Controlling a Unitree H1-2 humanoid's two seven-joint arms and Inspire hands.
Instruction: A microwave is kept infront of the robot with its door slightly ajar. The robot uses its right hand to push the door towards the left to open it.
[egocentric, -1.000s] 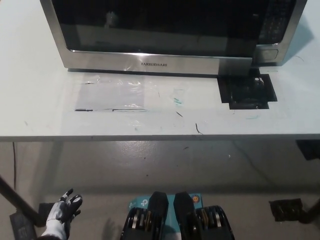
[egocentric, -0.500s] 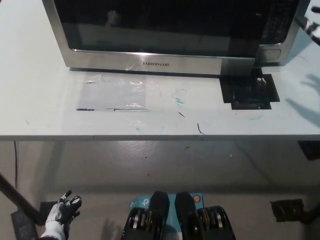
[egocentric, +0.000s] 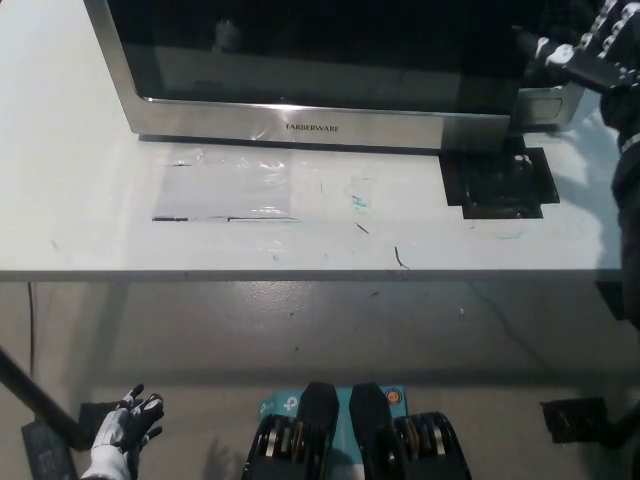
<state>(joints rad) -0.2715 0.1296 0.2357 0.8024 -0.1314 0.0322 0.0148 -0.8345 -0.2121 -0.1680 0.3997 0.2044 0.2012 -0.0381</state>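
Right hand (egocentric: 580, 55), black with pale patches, reaches in from the upper right edge of the head view, its arm running down that same edge. Its fingers (egocentric: 545, 47) point left and lie against the right end of the microwave (egocentric: 330, 70), about where the dark door (egocentric: 310, 50) meets the control side; whether they press on the door's edge or only sit in front of it cannot be told, and nothing is held in the hand. How far the fingers are spread cannot be told either, since the hand is cut off by the edge of the view. To the left of this hand the door's dark glass stretches across most of the microwave's front, framed in silver, with a brand name printed on the silver strip below it. Just below the hand, a silver button panel (egocentric: 545, 105) shows at the microwave's lower right corner, and below that a dark rectangular patch (egocentric: 498, 182) lies on the table (egocentric: 80, 200). Further to the lower left of the hand, a sheet of clear film (egocentric: 225, 185) lies flat on the pale table, with a few small dark and green marks near it. The microwave stands at the far side of the table, well up from the near edge. Left hand (egocentric: 128, 425), white, rests low at the lower left, far from the right hand, down beside the floor (egocentric: 330, 335), its fingers loosely spread and holding nothing.
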